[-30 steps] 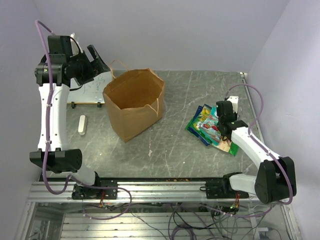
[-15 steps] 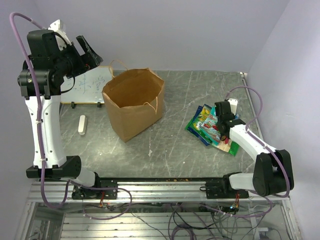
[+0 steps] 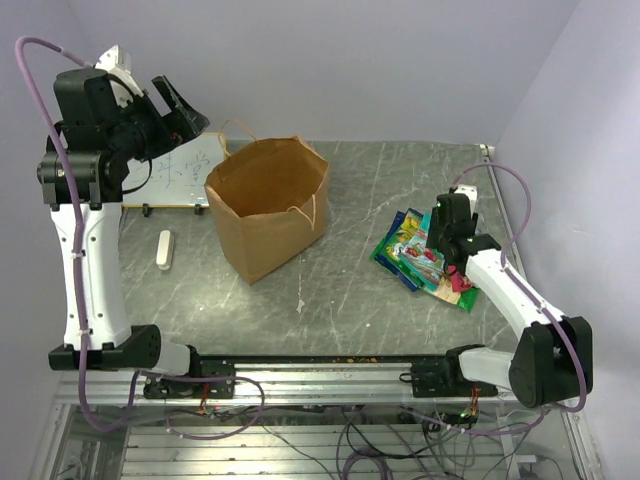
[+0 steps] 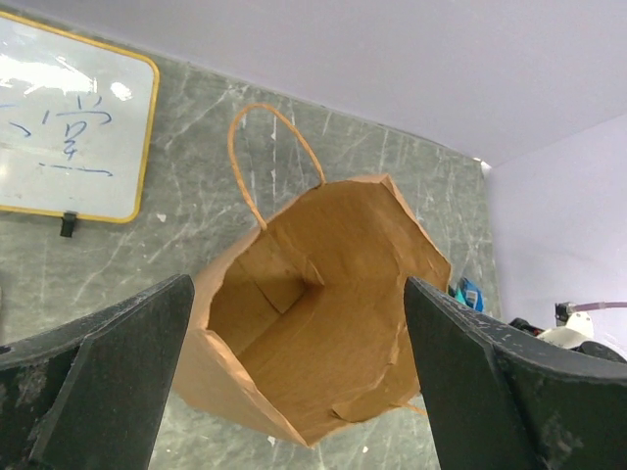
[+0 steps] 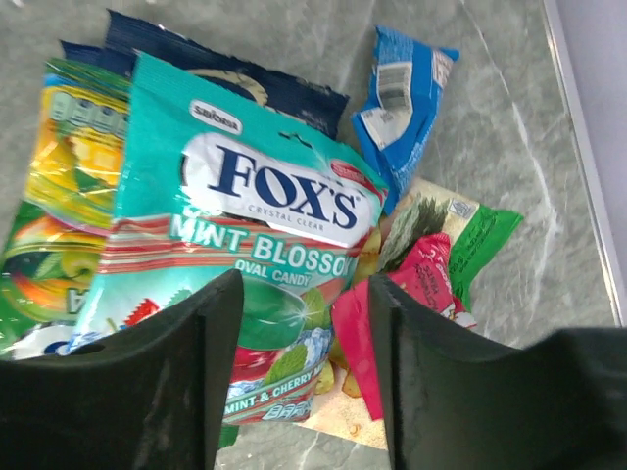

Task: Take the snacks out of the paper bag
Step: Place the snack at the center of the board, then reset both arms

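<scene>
**Right gripper (image 5: 304, 304) hangs partly open over the snacks**

We see the snacks (image 3: 420, 255) lying in a heap on the right side of the table (image 3: 350, 290), well apart from the paper bag (image 3: 268, 205). A teal packet (image 5: 245, 206) is on top, with blue, green, yellow and red ones peeking out around it. Our right jaws are apart just above the heap and hold nothing.

The bag stands up left of the middle, its mouth open. Our left gripper (image 4: 299, 294) is held high to the left of the bag, jaws very wide, holding nothing. Looking down inside we see only brown paper, though part of the bottom is hidden. So we think the job is almost done, maybe all done.

A whiteboard (image 3: 185, 165) and a white stick (image 3: 165, 250) lie left of the bag.
</scene>
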